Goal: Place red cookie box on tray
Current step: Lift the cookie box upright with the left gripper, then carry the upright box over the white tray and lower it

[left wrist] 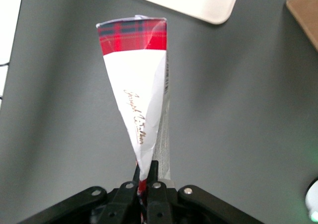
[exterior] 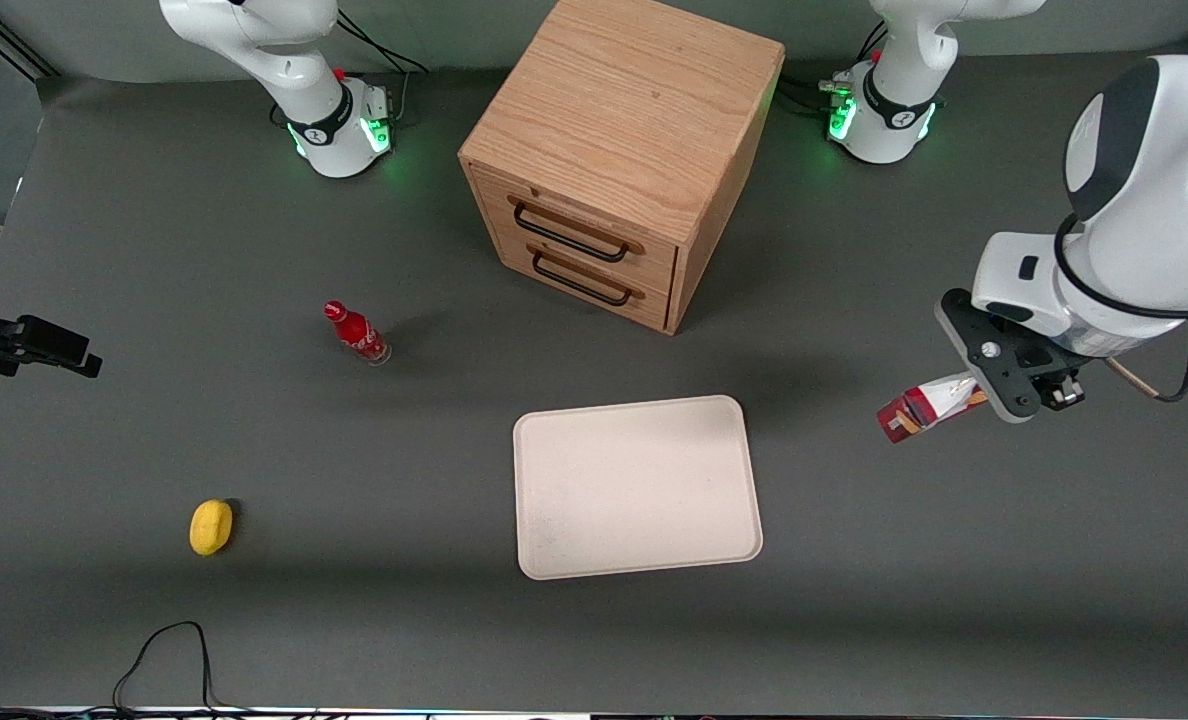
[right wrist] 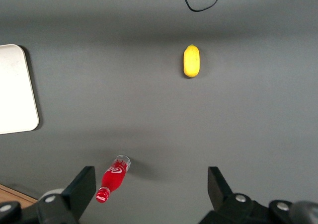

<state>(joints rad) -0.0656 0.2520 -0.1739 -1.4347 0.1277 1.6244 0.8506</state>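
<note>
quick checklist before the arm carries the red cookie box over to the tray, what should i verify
1. Grip: the left gripper is shut on one end of the long, narrow dark-red and white cookie box. Ok.
2. Box clear of the table: it is lifted, with its free end sticking out toward the tray. Ok.
3. Target: the flat cream-white rectangular tray has nothing on it. Ok.
4. Path: only bare dark table lies between box and tray. Ok.
5. Wooden two-drawer cabinet: farther from the front camera than the tray, off the direct line. Ok.
6. Box on tray: not ok, not yet done.
</note>
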